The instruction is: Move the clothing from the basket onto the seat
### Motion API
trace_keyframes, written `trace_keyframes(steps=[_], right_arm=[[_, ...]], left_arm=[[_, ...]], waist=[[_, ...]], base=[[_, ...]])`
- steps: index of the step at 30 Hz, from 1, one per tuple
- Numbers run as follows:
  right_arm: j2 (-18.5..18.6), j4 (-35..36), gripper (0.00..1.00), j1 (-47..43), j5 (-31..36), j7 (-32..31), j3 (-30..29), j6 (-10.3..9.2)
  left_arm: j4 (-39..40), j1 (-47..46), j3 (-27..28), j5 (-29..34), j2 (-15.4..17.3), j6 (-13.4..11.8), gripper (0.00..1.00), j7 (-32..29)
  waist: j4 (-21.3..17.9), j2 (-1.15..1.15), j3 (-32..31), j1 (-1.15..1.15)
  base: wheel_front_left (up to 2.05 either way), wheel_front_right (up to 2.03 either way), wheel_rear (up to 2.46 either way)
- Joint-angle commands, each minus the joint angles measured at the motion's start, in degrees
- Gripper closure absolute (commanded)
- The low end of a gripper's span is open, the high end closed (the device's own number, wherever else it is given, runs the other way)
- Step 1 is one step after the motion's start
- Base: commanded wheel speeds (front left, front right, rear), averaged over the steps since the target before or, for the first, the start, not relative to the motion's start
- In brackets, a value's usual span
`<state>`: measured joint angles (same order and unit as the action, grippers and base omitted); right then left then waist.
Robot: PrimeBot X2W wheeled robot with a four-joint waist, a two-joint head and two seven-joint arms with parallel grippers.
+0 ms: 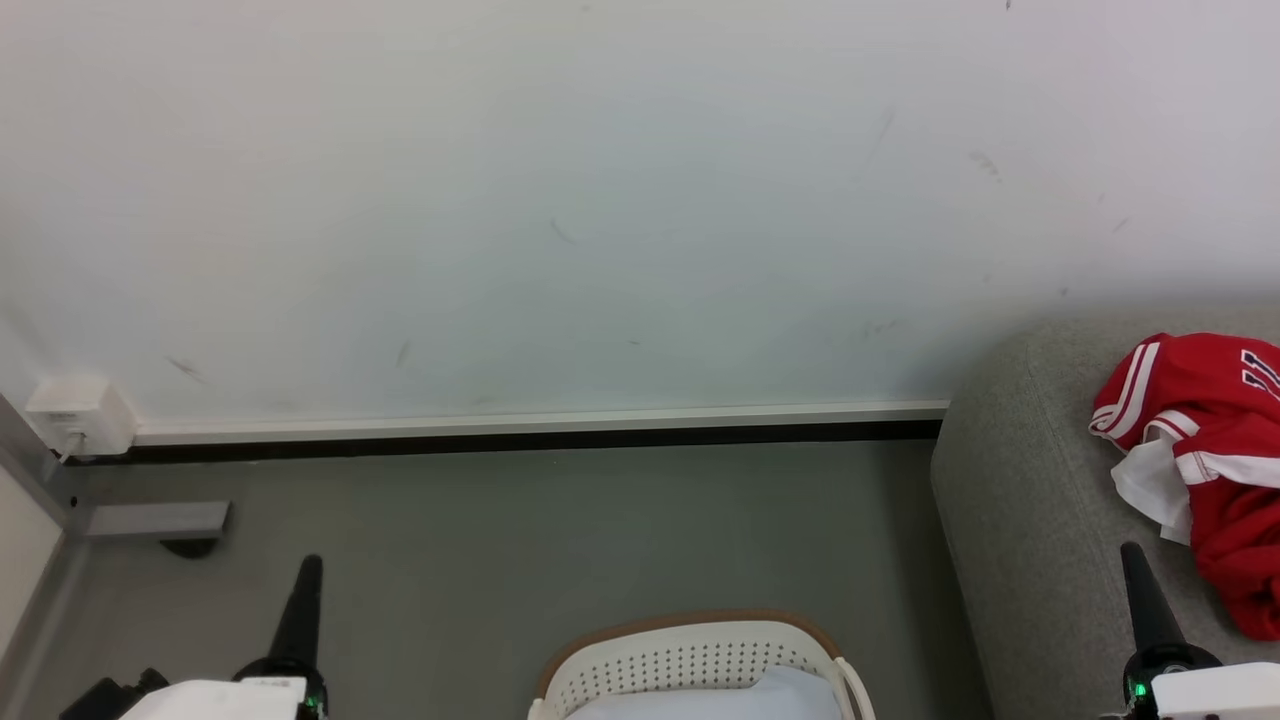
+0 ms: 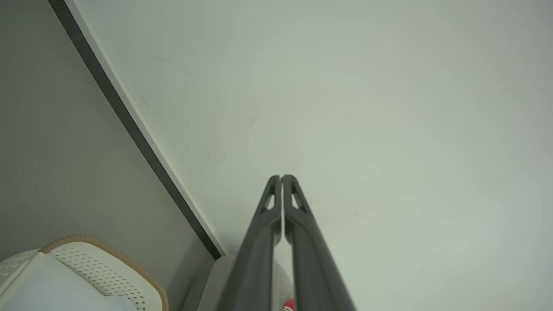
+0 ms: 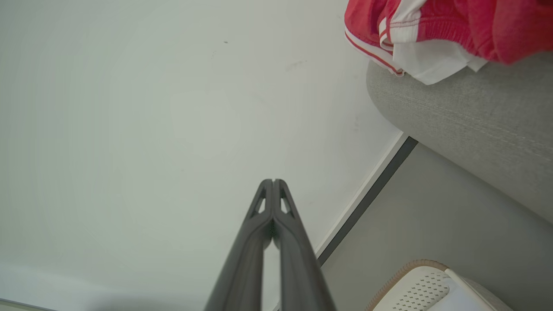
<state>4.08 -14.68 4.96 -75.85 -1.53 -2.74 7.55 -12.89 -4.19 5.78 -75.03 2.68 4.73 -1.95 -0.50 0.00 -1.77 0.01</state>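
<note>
Wall [image 1: 600, 200]: white, lightly scuffed, behind everything.

Floor [image 1: 600, 530]: grey; the basket stands on it, just left of the seat.

Seat [image 1: 1030, 500]: grey upholstery at the right, rounded corner towards the wall. It carries the clothing.

Basket [image 1: 690, 655]: white, perforated, tan rim, cut off by the lower edge. What shows inside is pale; I cannot tell whether it is a liner or cloth.

Clothing [image 1: 1200, 400]: a red heap with white stripes and a white lining, lying on the seat and clear of the basket.

Left jaws: closed, holding nothing, raised over the floor left of the basket.

Right jaws: closed, holding nothing, beside the heap.

Progress: at least one load looks delivered. With the basket's depth hidden, I cannot judge whether more remains.
</note>
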Motion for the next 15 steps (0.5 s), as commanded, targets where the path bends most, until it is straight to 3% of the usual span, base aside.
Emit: trace_keyframes(steps=[1,15], right_arm=[[0.17,0.26,1.0,1.21,-1.65,-0.33,-0.52,-0.08],[-0.04,0.14,1.0,1.72,-7.84,-2.01,-1.5,-0.09]], left_arm=[[0.57,-0.93,0.31,-1.59,0.36,-0.02,1.0,-0.32],[1.1,-1.51,0.57,-8.02,0.36,-0.04,1.0,-2.14]], waist=[[0.02,0.0,0.07,-0.01],[0.18,0.0,0.63,-0.01]], base=[[0.0,0.0,0.0],[0.0,0.0,0.0]])
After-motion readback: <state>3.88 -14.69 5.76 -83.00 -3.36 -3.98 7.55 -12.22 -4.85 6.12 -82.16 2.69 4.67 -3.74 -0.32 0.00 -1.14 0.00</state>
